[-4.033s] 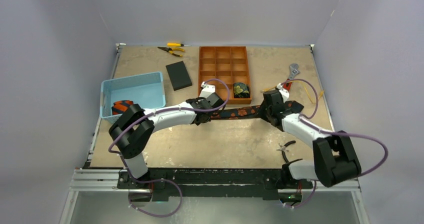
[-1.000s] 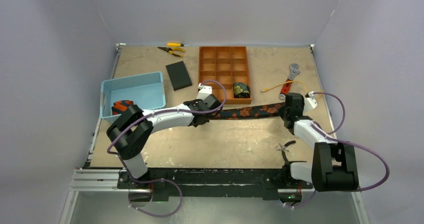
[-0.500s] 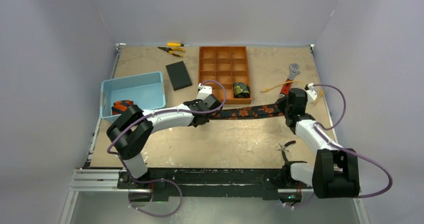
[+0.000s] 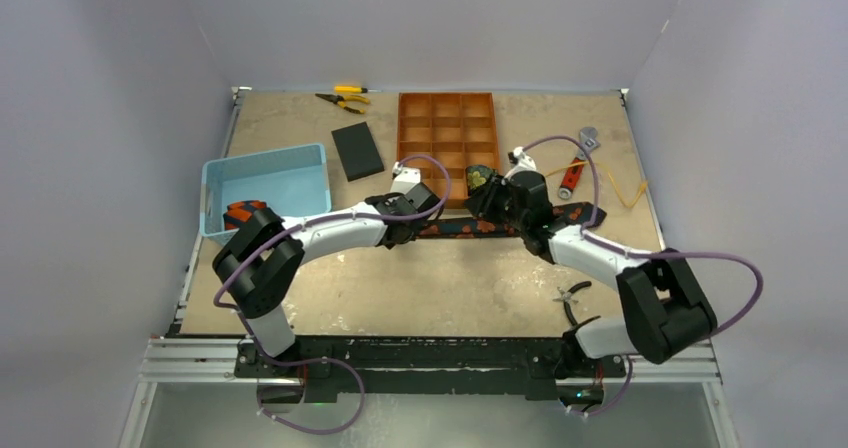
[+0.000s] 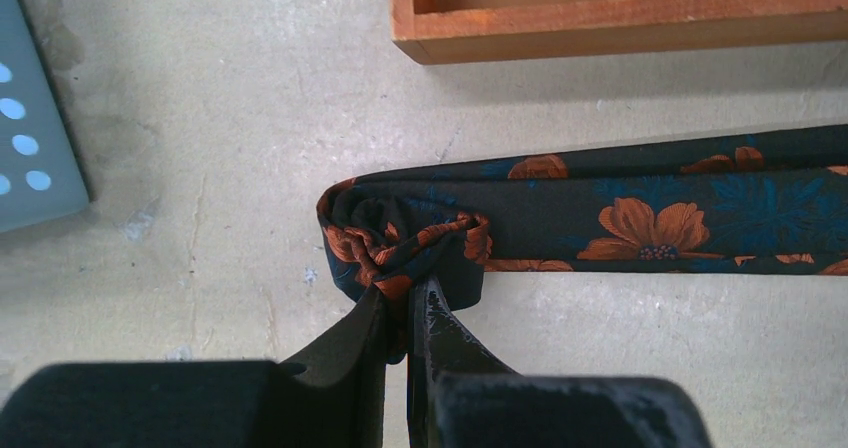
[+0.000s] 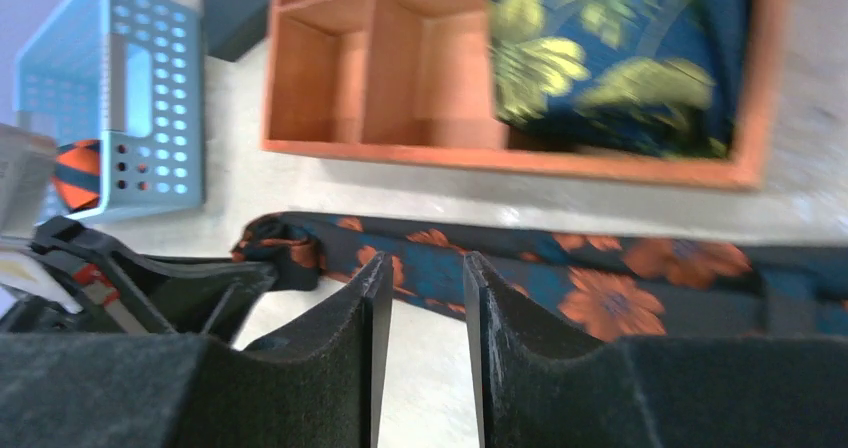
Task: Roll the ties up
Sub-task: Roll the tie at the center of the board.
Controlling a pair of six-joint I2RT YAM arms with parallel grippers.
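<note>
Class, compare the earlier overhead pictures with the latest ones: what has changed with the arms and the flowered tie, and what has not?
The right gripper moved away from the far end of the tie and swung left toward the wooden tray; its jaws now stand open over the tie. The left gripper stays shut on the rolled end. Tray and basket have not moved.

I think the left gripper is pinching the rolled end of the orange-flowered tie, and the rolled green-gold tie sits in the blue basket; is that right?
Not quite: the right wrist view shows the green-gold tie in a compartment of the wooden tray, not the blue basket. The left gripper does pinch the rolled end of the orange-flowered tie.
</note>
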